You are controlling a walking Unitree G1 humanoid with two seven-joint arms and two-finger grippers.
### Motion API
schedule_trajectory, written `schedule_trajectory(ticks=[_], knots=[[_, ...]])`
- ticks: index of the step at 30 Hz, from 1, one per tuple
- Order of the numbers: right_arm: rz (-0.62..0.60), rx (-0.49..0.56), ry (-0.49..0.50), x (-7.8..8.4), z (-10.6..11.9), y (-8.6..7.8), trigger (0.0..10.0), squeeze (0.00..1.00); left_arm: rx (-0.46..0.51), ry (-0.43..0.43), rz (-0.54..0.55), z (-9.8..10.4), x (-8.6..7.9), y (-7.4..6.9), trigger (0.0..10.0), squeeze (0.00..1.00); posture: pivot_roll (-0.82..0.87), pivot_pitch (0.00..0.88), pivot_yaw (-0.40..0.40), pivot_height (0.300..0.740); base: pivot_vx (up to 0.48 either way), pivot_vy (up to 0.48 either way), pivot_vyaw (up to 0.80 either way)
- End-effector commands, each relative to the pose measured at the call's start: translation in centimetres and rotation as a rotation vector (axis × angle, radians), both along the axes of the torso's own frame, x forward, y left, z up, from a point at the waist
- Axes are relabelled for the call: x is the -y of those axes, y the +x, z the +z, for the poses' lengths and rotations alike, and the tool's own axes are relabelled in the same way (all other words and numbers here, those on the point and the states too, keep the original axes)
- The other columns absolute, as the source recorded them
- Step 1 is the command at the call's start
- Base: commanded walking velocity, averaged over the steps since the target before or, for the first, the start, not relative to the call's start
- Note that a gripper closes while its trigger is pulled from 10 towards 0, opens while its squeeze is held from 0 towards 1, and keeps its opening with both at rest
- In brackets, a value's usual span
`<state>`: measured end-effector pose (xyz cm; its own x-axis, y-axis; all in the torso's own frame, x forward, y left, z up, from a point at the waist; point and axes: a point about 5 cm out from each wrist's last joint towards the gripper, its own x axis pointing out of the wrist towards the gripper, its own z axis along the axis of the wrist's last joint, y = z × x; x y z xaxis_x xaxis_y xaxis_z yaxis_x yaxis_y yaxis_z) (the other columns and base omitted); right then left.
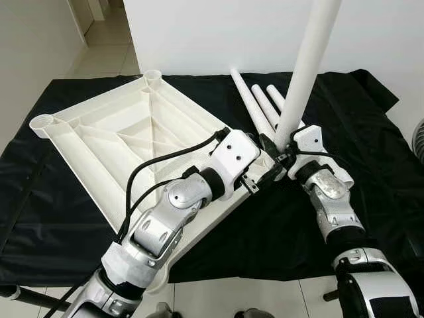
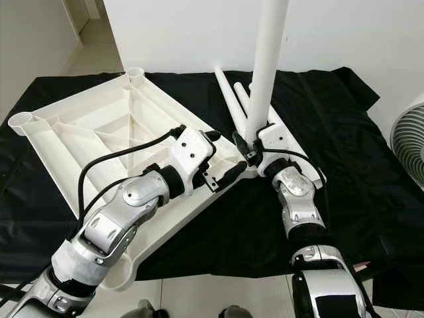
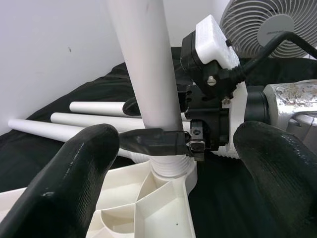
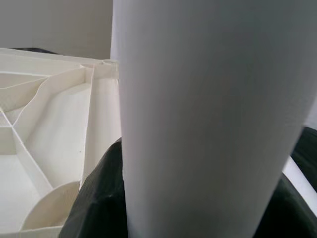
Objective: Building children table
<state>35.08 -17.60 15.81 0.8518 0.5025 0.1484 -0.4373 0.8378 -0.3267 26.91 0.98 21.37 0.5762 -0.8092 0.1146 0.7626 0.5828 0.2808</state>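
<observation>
My right gripper (image 1: 283, 154) is clamped around the base of an upright table leg (image 1: 306, 66), one black finger (image 3: 151, 141) wrapping the tube just above where it enters a corner socket (image 3: 171, 174) of the tabletop (image 1: 126, 142). I judge the low grip is chosen so that the leg can be steered and pressed or twisted into its seat with little leverage against me; the leg leans slightly to the right as it rises, so it may not yet sit square.

My left gripper (image 1: 265, 175) lies just to the left of that corner, its two fingers (image 3: 74, 173) spread wide and holding nothing, pointing toward the leg from across the corner. It appears placed there to steady the tabletop edge, or to be ready to take the leg.

The tabletop rests upside down on a black cloth (image 1: 371, 152), ribbed underside up, so that the sockets face upward for the legs. Two further open sockets (image 1: 41, 122) show at its far-left corners, still without legs.

Three spare legs (image 1: 255, 106) lie side by side on the cloth, beyond the corner being worked and within reach of my right arm.

A fan (image 2: 411, 136) stands at the far right, off the cloth.

Judged stage: first of four legs being fitted.
</observation>
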Motion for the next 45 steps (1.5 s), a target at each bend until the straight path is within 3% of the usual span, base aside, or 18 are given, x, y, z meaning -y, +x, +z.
schedule_trajectory(ticks=[1,7,14,23,27,38,45], knots=[[0.042,-0.140,-0.053,-0.3,-3.4,-1.0,10.0,0.00,-0.017,0.036,-0.043,-0.5,-0.1,-0.3,10.0,0.00,-0.13,0.076,0.064,0.740,0.000,0.000,0.00],[0.131,-0.183,-0.088,-0.2,-4.2,-2.2,10.0,0.00,-0.018,0.037,-0.047,-0.5,0.0,-0.3,10.0,0.00,-0.14,0.078,0.067,0.740,0.000,0.000,0.00],[0.205,-0.202,-0.049,-0.7,-4.3,-3.4,10.0,0.00,-0.019,0.035,-0.053,-0.5,0.1,-0.4,10.0,0.00,-0.15,0.082,0.067,0.740,0.000,0.000,0.00],[0.157,-0.222,0.000,0.0,-4.3,-3.3,10.0,0.00,-0.018,0.034,-0.057,-0.5,0.2,-0.4,10.0,0.00,-0.15,0.080,0.066,0.740,0.000,0.000,0.00],[0.103,-0.295,0.075,-0.2,-4.9,-2.8,10.0,0.00,-0.017,0.033,-0.056,-0.5,0.2,-0.4,10.0,0.00,-0.14,0.080,0.064,0.740,0.000,0.000,0.00],[0.032,-0.418,0.076,-0.3,-5.8,-2.2,10.0,0.00,-0.017,0.030,-0.053,-0.5,0.2,-0.5,10.0,0.00,-0.14,0.077,0.053,0.740,0.000,0.000,0.00],[0.026,-0.430,0.082,-0.3,-5.8,-2.1,10.0,0.00,-0.017,0.030,-0.054,-0.5,0.2,-0.6,10.0,0.00,-0.13,0.071,0.049,0.740,0.000,0.000,0.00]])
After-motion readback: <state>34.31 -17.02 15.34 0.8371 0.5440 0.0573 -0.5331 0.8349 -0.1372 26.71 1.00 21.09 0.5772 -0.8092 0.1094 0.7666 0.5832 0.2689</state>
